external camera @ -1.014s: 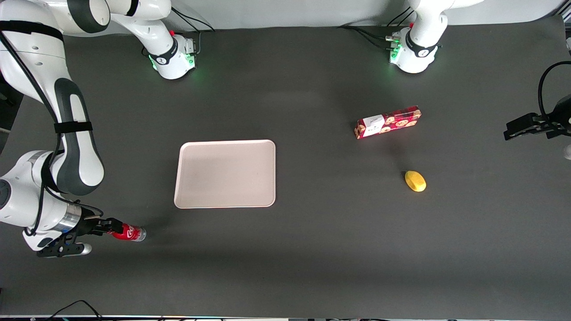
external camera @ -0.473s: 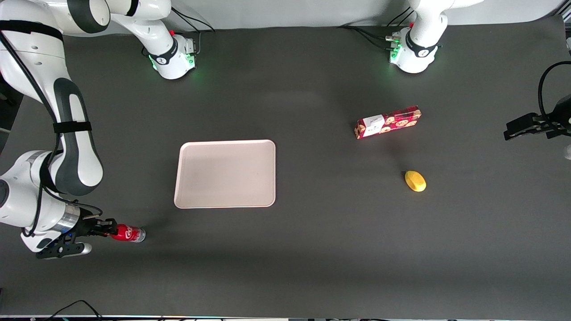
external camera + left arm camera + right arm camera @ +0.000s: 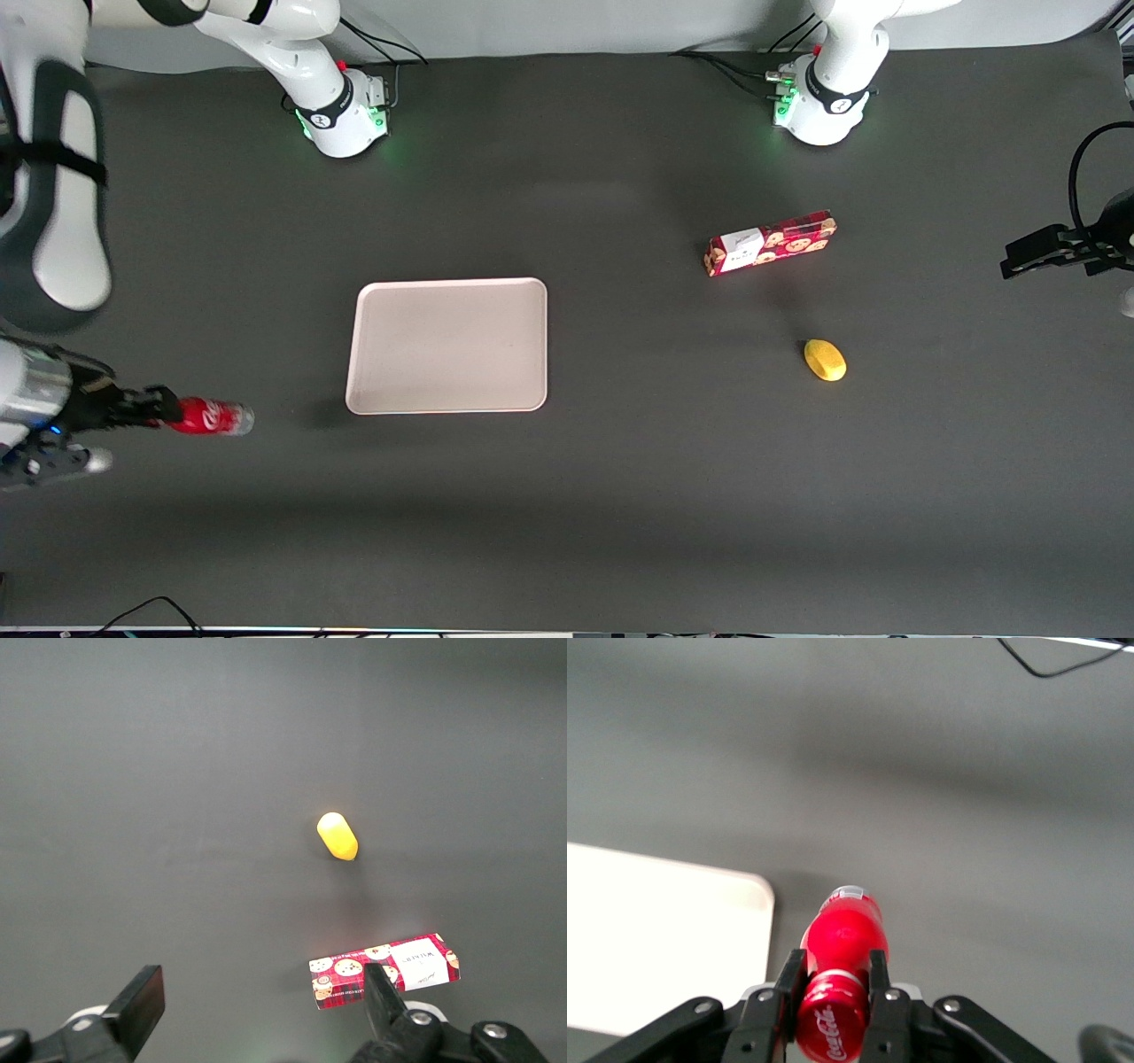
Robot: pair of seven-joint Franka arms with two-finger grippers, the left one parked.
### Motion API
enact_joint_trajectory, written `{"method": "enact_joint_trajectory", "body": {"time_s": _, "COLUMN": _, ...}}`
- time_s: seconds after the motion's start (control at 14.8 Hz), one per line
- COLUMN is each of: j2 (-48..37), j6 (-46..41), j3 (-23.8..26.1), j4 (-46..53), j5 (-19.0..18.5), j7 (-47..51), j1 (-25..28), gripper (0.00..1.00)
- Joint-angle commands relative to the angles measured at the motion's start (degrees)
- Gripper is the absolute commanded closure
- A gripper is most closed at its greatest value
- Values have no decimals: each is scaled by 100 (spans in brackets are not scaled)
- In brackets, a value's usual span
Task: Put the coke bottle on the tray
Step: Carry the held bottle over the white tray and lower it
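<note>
My end effector [image 3: 173, 411] is clenched on the neck end of the coke bottle [image 3: 208, 416], one finger on either side just below the red cap, and I hold it lifted off the dark surface [image 3: 620, 496] at the working arm's end. In the front view the bottle lies horizontal in my grasp, its cap end tucked between my fingers [image 3: 151, 404] and its clear silvery base pointing toward three o'clock, toward the tray [image 3: 450, 346]. A soft shadow sits on the surface between the bottle's base and the tray's nearest corner. The bottle is apart from the tray, at roughly eight o'clock from the tray's centre and slightly nearer the front camera than the tray's near edge. From my wrist camera I see the coke bottle [image 3: 843, 943] end-on, its white script lettering on the cap end, my two dark fingers [image 3: 787, 979] pressed against its sides, and a rounded corner of the pale tray [image 3: 664, 939] beside it with grey surface [image 3: 966, 797] showing around both. The tray lies flat and holds nothing. Toward the parked arm's end of the surface lies a red cookie box [image 3: 770, 243] printed with cookies, and at about five o'clock from it, nearer the front camera, rests a small yellow lemon-shaped object [image 3: 825, 361]; the two are apart. The left wrist camera shows that same yellow object [image 3: 337, 836] and the cookie box [image 3: 384, 971] on bare grey surface.
</note>
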Motion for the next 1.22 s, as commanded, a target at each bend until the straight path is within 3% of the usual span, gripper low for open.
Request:
{"method": "enact_joint_trajectory", "body": {"time_s": 0.0, "j2": -1054, "j6": -1214, "j3": 26, "j4": 6, "j5": -184, "j7": -33, "j1": 128, "gripper": 100}}
{"method": "enact_joint_trajectory", "body": {"time_s": 0.34, "j2": -1241, "j6": -1393, "j3": 17, "j4": -107, "j5": -255, "j7": 63, "j1": 173, "gripper": 100}}
{"method": "enact_joint_trajectory", "body": {"time_s": 0.54, "j2": -1293, "j6": -1393, "j3": 79, "j4": -485, "j5": -202, "j7": 1262, "j1": 575, "gripper": 100}}
{"method": "enact_joint_trajectory", "body": {"time_s": 0.95, "j2": -1268, "j6": -1174, "j3": 1088, "j4": -942, "j5": -281, "j7": 3321, "j1": 753, "gripper": 100}}
{"method": "enact_joint_trajectory", "body": {"time_s": 1.15, "j2": -1398, "j6": -53, "j3": 1361, "j4": -2089, "j5": -509, "j7": 3623, "j1": 753, "gripper": 100}}
